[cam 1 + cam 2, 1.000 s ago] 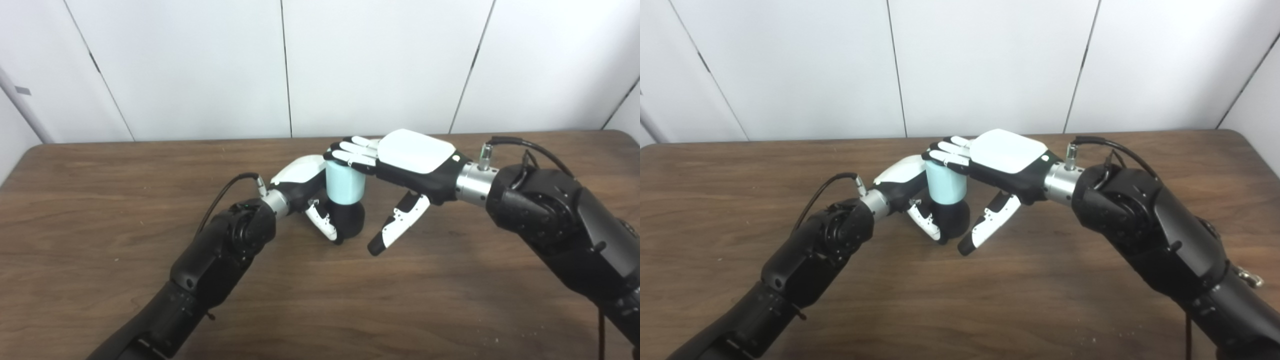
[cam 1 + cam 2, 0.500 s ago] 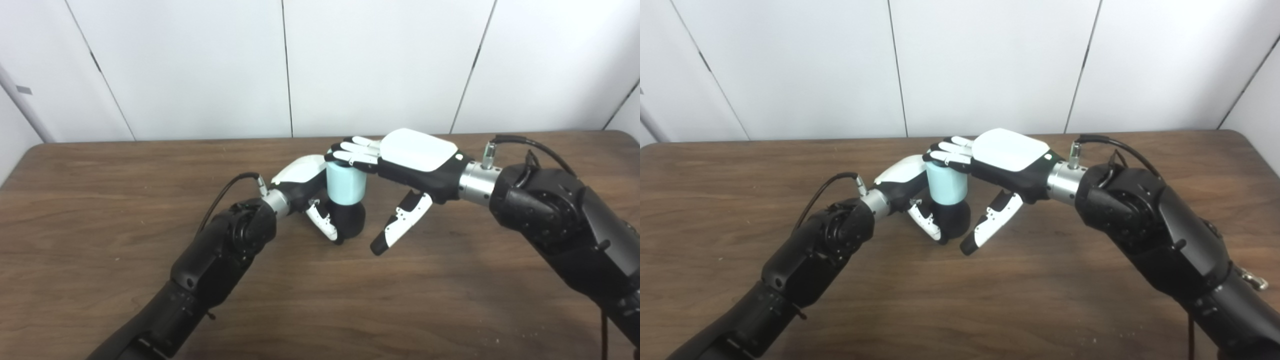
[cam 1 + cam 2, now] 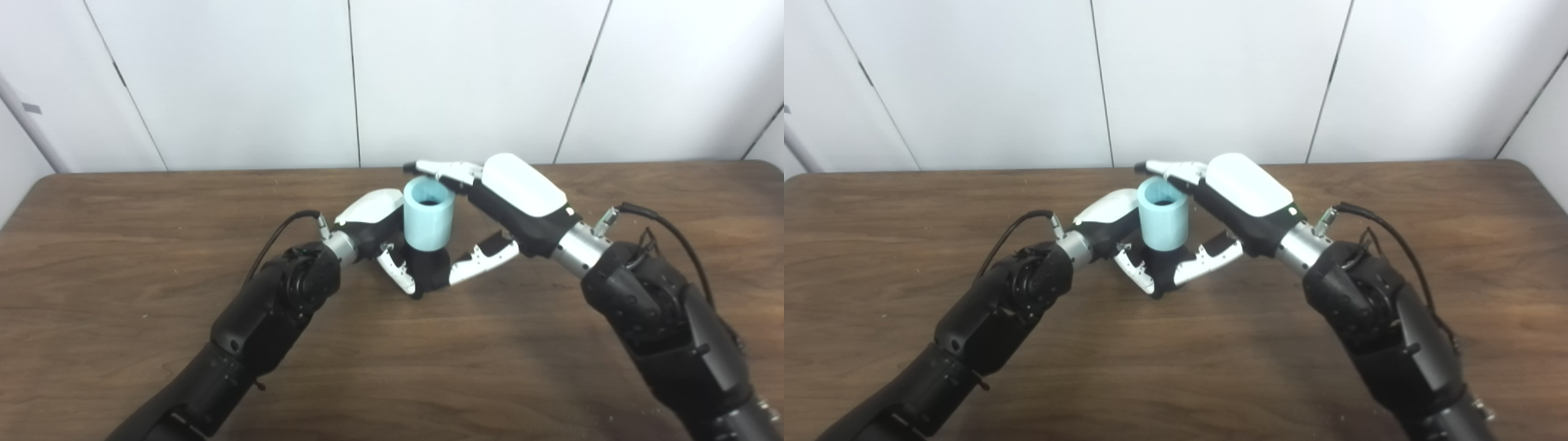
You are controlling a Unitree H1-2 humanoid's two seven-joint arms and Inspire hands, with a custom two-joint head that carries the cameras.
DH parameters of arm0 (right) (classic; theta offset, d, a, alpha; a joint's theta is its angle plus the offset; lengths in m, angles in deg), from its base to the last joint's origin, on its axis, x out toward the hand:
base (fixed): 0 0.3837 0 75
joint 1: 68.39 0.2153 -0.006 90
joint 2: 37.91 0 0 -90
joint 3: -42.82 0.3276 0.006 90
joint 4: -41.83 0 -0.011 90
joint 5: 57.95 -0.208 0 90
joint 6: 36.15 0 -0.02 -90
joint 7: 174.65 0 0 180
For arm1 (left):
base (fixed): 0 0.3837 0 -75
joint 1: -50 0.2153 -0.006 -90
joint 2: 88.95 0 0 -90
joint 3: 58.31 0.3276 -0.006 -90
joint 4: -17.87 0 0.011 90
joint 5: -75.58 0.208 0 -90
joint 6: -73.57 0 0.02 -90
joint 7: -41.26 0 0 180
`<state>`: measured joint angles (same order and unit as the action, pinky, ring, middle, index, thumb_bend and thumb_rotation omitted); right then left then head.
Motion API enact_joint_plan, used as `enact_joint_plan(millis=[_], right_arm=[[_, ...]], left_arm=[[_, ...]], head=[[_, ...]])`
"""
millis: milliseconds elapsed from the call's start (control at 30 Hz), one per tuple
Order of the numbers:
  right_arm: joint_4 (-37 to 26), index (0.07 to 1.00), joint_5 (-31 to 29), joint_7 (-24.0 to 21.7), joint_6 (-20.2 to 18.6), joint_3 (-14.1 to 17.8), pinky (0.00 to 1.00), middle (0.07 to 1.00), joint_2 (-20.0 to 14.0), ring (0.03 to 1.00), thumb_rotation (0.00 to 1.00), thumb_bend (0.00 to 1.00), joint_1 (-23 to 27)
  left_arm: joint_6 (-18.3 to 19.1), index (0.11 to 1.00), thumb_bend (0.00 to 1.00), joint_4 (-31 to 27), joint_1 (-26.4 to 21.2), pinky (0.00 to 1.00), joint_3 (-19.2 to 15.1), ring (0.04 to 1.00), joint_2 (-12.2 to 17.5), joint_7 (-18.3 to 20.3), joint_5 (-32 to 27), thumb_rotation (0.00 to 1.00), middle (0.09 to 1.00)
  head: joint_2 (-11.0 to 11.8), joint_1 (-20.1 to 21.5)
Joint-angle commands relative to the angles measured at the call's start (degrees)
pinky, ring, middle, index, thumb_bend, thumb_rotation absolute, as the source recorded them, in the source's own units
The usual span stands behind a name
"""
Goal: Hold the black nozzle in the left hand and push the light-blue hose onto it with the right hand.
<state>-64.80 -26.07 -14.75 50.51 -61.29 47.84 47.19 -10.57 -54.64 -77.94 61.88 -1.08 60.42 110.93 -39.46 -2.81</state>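
The light-blue hose [image 3: 429, 214] is a short upright tube seated on the black nozzle [image 3: 429, 272], which stands on the table. Its open top shows. My left hand [image 3: 370, 217] is shut on the black nozzle from the left, thumb in front. My right hand [image 3: 520, 196] is open to the right of the hose. Its fingers [image 3: 441, 168] stretch out just behind the hose's top rim, and its thumb [image 3: 481, 264] reaches to the nozzle's right side. I cannot tell whether they touch. The same scene shows in the right eye view, with the hose [image 3: 1164, 214] at the centre.
The brown wooden table [image 3: 122, 245] carries nothing else that I can see. A white panelled wall [image 3: 245, 79] stands behind its far edge. Cables loop at both wrists [image 3: 649, 214].
My right hand has come off the hose's top: its fingers now lie behind the rim, its wrist has dropped nearer, and its thumb has swung in to the nozzle. The left hand is unmoved.
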Motion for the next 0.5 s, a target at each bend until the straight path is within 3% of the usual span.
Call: enact_joint_plan(millis=[0,167,467], right_arm=[[-2.18,0.971,-0.97,1.54,-1.91,2.4,0.7,0.923,0.67,0.855,0.35,0.71,1.06],[-2.26,0.999,-4.5,1.57,-4.22,5.63,0.67,0.955,2.62,0.861,0.31,0.76,0.13],[-4.6,1.0,-12.77,0.78,-11.48,10.02,0.73,0.984,3.73,0.881,0.26,0.82,-4.67]], left_arm=[[1.66,0.458,0.52,3.07,1.84,0.83,1.36,0.613,1.0,3.01,1.02,0.0,0.521],[2.16,0.46,0.52,3.2,1.73,0.84,1.6,0.62,0.72,3.2,1.2,0.0,0.52],[1.94,0.46,0.52,2.81,1.89,0.83,1.12,0.618,1.02,3.08,0.73,0.0,0.519]], head=[[0.01,0.0],[0.21,-0.15],[0.76,-0.79]])
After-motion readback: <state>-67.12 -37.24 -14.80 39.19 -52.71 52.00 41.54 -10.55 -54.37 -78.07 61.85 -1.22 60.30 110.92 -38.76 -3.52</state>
